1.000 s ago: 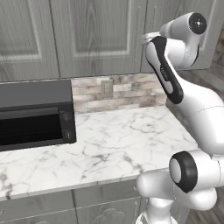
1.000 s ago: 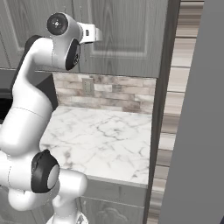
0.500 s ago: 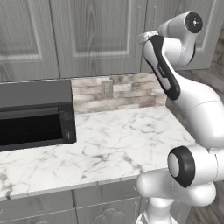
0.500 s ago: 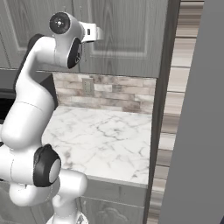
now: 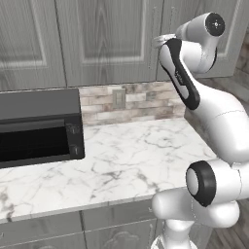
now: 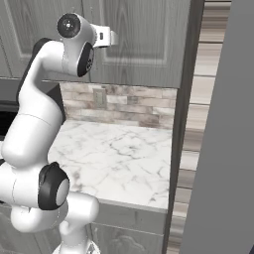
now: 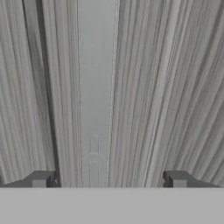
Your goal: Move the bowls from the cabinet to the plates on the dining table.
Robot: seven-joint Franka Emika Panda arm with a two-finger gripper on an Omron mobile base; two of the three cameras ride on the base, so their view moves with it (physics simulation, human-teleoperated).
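- The tool (image 7: 109,181) is spread wide with nothing between its tips, straddling the slim bar handle (image 7: 97,87) of the cabinet (image 5: 112,44).
- Handle: likely rigid and smooth; best pinched mid-length, squarely.
- The cabinet doors are closed above the marble worktop (image 5: 121,155); the bowls are presumably behind them.

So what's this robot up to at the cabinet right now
The white arm is reaching up to the grey wood-grain cabinet above the marble counter. In the hand view, the open gripper sits close to the door, its two fingertips either side of the slim bar handle, not yet closed on it. The doors in view are shut, so no bowl has come out. A black oven stands on the counter to the left.
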